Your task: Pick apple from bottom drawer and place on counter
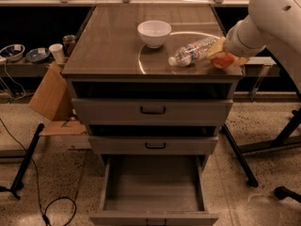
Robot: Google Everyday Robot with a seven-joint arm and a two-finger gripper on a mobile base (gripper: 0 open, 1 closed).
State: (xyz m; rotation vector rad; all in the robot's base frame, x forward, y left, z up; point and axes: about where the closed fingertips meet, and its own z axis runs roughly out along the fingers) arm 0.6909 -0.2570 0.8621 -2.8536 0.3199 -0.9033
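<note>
The apple (226, 61), small and orange-red, is at the right front corner of the counter (108, 41), right at its surface. My gripper (221, 55) reaches in from the right on a white arm and is opening around the apple, covering its top. The bottom drawer (153, 185) is pulled fully open and its plain grey inside shows nothing in it.
A white bowl (154, 33) and a lying plastic bottle (193, 52) are on the counter, the bottle just left of the apple. The two upper drawers stand slightly ajar. A cardboard box (49, 95), black stand legs (26, 159) and a floor cable (56, 206) are at left.
</note>
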